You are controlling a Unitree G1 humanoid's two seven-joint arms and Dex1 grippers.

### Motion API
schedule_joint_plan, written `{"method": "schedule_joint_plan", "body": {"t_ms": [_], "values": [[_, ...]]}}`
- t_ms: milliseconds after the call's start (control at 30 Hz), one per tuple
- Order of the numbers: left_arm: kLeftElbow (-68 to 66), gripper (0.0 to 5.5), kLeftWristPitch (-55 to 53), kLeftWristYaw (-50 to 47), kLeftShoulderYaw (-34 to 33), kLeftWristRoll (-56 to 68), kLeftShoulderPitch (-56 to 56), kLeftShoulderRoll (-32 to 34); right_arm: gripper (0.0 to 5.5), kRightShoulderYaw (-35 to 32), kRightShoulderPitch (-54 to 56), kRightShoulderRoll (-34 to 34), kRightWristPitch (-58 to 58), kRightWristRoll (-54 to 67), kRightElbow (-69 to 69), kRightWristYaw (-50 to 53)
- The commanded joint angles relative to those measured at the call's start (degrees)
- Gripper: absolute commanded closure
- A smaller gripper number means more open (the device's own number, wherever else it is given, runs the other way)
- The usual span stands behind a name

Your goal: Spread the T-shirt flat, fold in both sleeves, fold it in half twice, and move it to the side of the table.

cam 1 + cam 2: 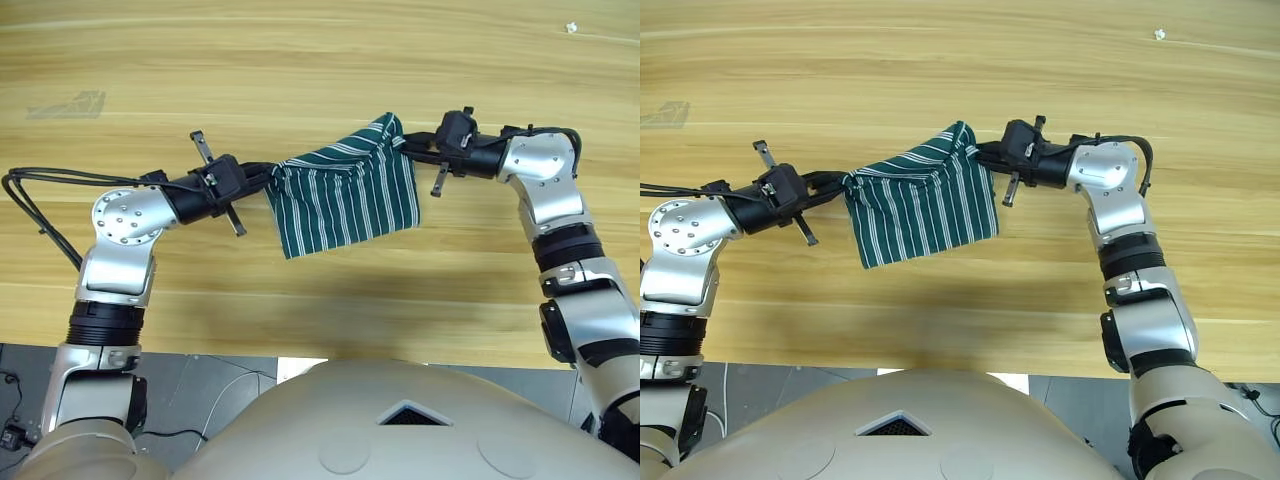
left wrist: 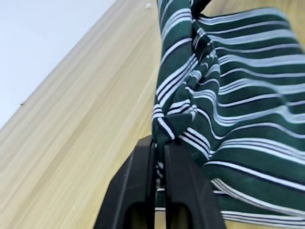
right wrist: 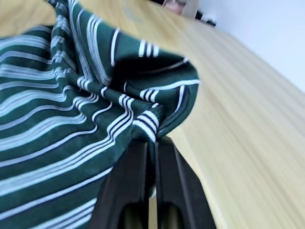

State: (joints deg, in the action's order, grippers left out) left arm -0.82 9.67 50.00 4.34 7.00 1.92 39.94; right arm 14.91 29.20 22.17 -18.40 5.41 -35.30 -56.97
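T-shirt (image 1: 345, 195): green with white stripes, hanging as a slack, compact panel over the worktop (image 1: 300, 60), strung between both arms. Left jaws are closed tight on its left upper corner, right jaws on its right upper corner; both wrist views show cloth nipped between them.

Judgement: the two-corner hold lets the cloth's own weight pull it straight before it is laid down.

Unclear: sleeves and collar are lost in the folds. Cannot tell whether the lower edge touches the worktop, or how many layers each pinch holds. Small white speck (image 1: 571, 27) at far right, unidentified.
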Motion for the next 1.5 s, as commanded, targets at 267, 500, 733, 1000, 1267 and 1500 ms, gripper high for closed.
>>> {"method": "schedule_joint_plan", "body": {"t_ms": [267,500,733,1000,1267,1500], "values": [[-3.03,5.4,-0.6,-6.34,-5.1,-1.02,-3.05,-1.13,5.5,-1.06,2.24,-3.6,-2.73,-2.95,-4.9,3.3],[-6.14,5.07,-4.02,-9.13,-4.04,-3.69,-2.28,-2.39,5.06,-3.02,4.16,-6.24,-2.79,-4.48,-11.58,8.78],[-9.17,4.02,-6.69,-12.94,-3.57,-5.59,-0.81,-4.28,3.98,-2.98,2.26,-7.05,-4.69,-6.43,-13.81,12.12],[-19.34,2.78,-8.92,-31.44,-6.86,-12.19,6.17,-8.24,3.98,-4.99,-0.14,-8.37,-6.06,-4.58,-12.82,12.01],[-16.8,1.62,-7.9,-36.04,-8.98,-11.58,5.03,-10.55,3.98,-5.61,-1.79,-11.68,-5.39,-1.94,-3.27,11.82],[-7.3,1.26,-5.71,-49.97,-19.87,-8.43,3.77,-16.23,3.98,2.3,1.99,-17.47,-4.5,-8.02,-5.95,10.29]]}}
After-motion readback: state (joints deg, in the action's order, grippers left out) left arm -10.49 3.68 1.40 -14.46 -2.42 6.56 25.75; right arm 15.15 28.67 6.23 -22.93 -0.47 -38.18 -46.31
